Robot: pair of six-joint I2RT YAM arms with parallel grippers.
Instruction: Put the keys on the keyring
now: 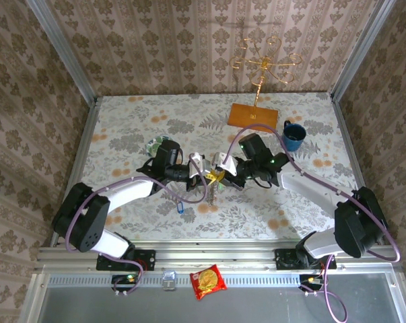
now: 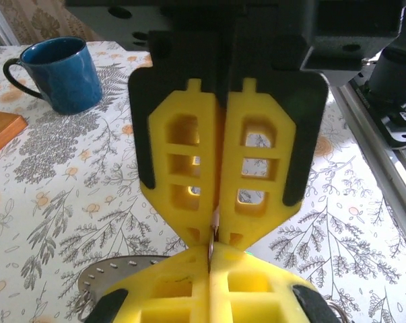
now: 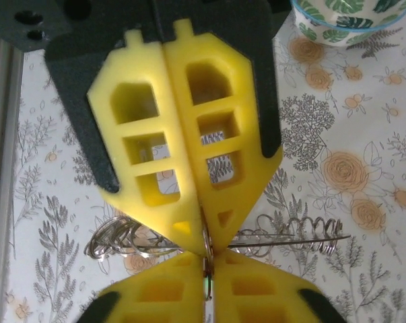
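While left gripper (image 2: 209, 254), right gripper (image 3: 206, 261) both clamp keyring (image 3: 290, 232), pads (image 3: 169, 286) hide its middle.

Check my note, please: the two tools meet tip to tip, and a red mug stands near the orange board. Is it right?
Not fully. The mug is blue, not red; the top external view shows it. The rest stands: the left tool and the right tool meet tip to tip, and the mug stands near the orange board.
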